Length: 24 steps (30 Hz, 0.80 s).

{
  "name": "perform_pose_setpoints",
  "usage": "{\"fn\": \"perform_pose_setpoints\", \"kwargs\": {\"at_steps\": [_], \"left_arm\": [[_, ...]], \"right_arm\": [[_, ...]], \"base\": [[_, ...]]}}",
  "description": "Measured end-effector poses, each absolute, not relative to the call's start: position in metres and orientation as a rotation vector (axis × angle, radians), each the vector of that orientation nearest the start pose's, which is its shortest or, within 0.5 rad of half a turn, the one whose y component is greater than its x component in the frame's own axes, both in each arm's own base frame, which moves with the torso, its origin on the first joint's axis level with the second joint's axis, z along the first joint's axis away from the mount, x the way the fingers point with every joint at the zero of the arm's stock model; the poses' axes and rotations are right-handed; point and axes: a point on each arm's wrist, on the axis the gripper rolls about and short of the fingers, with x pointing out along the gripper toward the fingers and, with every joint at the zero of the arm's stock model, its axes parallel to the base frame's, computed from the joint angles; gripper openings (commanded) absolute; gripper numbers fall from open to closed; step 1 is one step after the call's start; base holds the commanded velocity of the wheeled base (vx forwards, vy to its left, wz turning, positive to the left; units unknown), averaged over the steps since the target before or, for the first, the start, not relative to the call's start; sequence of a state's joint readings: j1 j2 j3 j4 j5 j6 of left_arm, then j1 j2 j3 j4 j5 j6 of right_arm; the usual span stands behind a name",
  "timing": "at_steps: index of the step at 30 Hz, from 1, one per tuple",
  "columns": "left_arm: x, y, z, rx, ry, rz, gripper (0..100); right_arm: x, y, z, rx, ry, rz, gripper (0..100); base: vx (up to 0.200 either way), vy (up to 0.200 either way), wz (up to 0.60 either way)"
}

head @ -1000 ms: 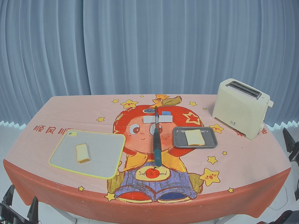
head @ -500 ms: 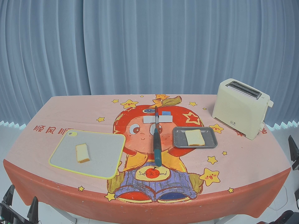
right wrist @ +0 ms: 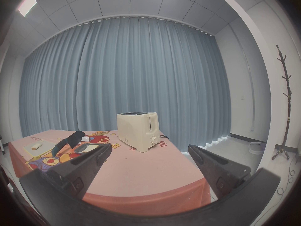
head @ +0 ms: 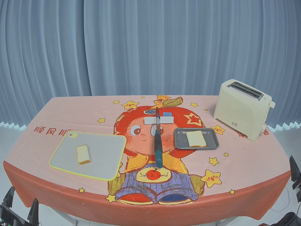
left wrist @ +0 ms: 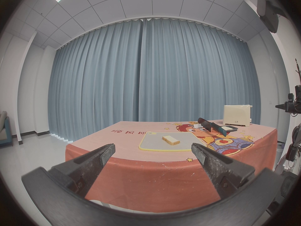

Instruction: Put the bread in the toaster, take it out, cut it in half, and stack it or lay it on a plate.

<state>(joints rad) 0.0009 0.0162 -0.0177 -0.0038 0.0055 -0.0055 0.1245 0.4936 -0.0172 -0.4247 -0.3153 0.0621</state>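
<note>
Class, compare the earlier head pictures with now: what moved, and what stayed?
The right gripper, open, sank lower beside the table's right edge; nothing was grasped or released. The left gripper, bread on the cutting board, bread on the tray, knife and toaster stayed put.

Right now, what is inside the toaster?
Nothing sticks up from the two slots of the toaster; their depths are hidden by its walls. One bread piece lies on the grey tray, a second bread piece on the cutting board.

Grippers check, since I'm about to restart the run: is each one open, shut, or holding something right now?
Left gripper: open, holding nothing.
Right gripper: open, holding nothing.
</note>
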Motion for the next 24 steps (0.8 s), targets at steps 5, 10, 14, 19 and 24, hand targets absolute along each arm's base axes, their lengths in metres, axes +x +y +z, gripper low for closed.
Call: {"fn": "perform_pose_setpoints", "kwargs": {"at_steps": [5,10,14,19,24], "left_arm": [[-0.023,0.000,0.081,-0.005,-0.005,0.006,100],[-0.023,0.000,0.081,-0.005,-0.005,0.006,100],[-0.023,0.000,0.081,-0.005,-0.006,0.006,100],[-0.023,0.000,0.081,-0.006,-0.005,0.005,100],[-0.023,0.000,0.081,-0.006,-0.006,0.005,100]], "right_arm": [[0.015,-0.003,0.113,0.030,0.066,-0.121,100],[0.001,-0.002,0.101,0.014,0.088,-0.070,100],[-0.007,0.000,0.096,0.009,0.074,-0.054,100],[-0.013,0.001,0.091,0.005,0.048,-0.058,100],[-0.016,0.001,0.083,-0.001,0.072,-0.060,100]], "base": [[0.000,0.000,0.00],[0.000,0.000,0.00],[0.000,0.000,0.00],[0.000,0.000,0.00],[0.000,0.000,0.00]]}}
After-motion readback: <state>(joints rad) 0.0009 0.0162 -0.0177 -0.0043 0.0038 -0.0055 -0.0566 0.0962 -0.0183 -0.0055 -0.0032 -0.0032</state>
